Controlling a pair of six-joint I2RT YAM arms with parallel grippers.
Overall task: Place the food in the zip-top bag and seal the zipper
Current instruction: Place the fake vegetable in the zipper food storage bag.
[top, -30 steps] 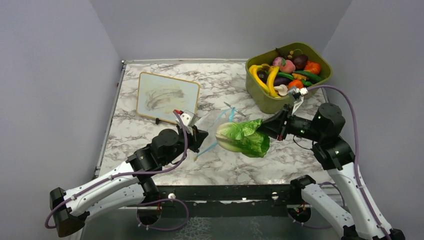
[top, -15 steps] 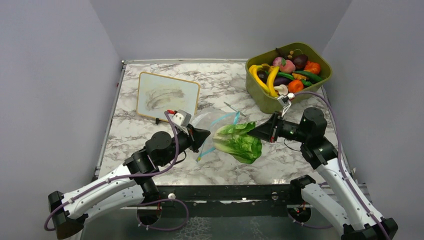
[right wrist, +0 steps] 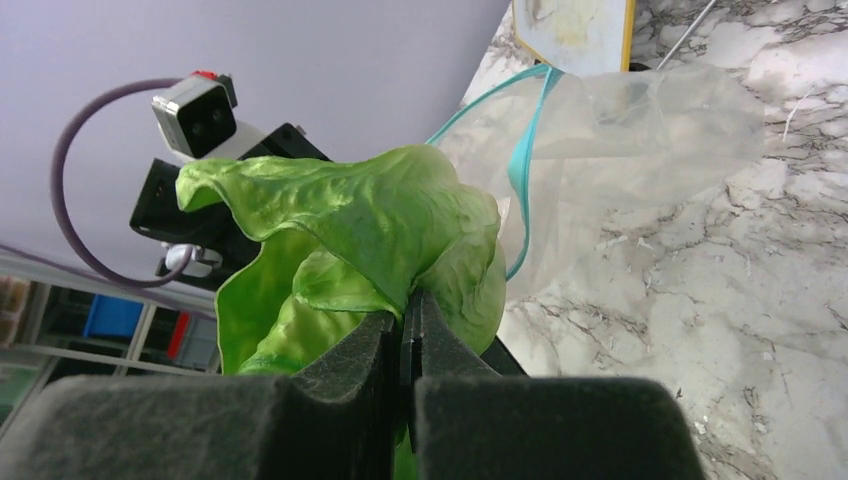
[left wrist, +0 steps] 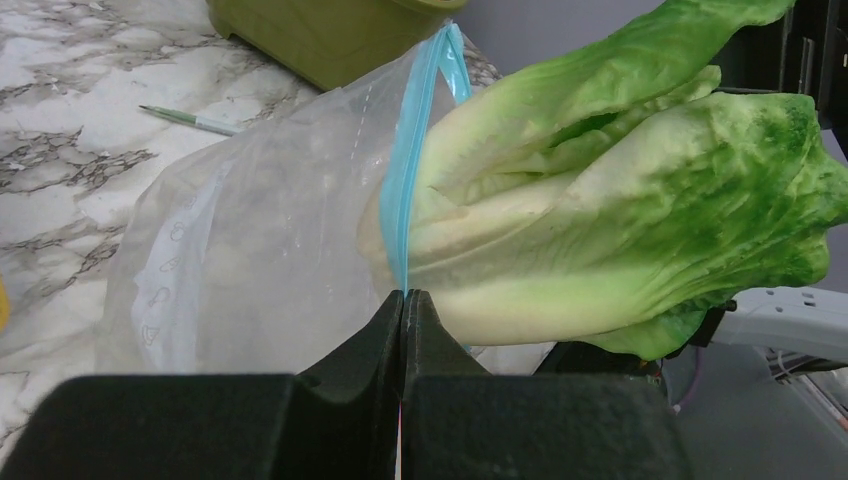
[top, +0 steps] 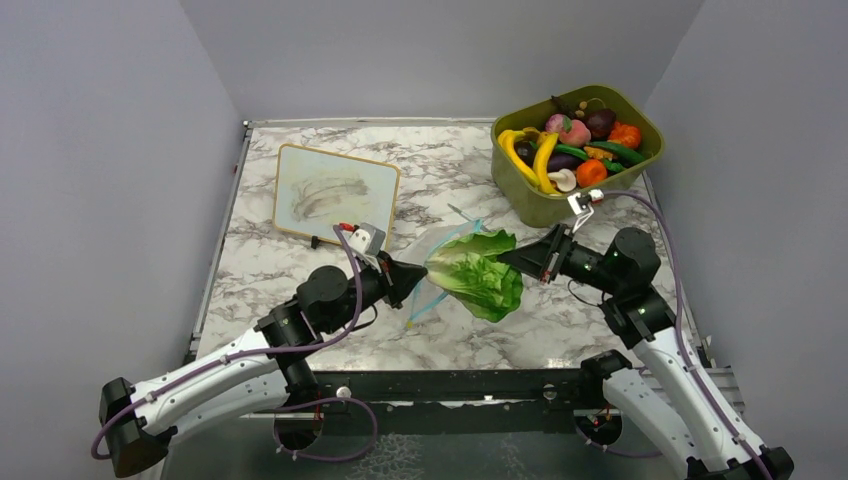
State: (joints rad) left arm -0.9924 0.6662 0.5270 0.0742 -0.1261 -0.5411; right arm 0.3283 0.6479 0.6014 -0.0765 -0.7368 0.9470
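Observation:
My left gripper (top: pixel 418 270) (left wrist: pixel 403 296) is shut on the teal-blue zipper strip (left wrist: pixel 408 190) of the clear zip-top bag (left wrist: pixel 260 230) and holds the mouth up above the table. My right gripper (top: pixel 512 262) (right wrist: pixel 412 300) is shut on a leaf of the green lettuce (top: pixel 478 272) (right wrist: pixel 350 230). The lettuce's pale stem end (left wrist: pixel 480 220) sits at the bag's mouth, pressed against the strip; most of the lettuce is outside the bag. The bag (right wrist: pixel 620 140) hangs behind the lettuce in the right wrist view.
An olive-green tub (top: pixel 530 195) at the back right holds yellow bananas, an orange piece and other toy produce. A wood-framed white board (top: pixel 336 193) lies at the back left. A thin green stick (left wrist: pixel 195 120) lies on the marble near the tub.
My right gripper has carried the lettuce down to the bag's mouth. My left gripper has shifted right with the bag's strip, meeting the lettuce's stem end.

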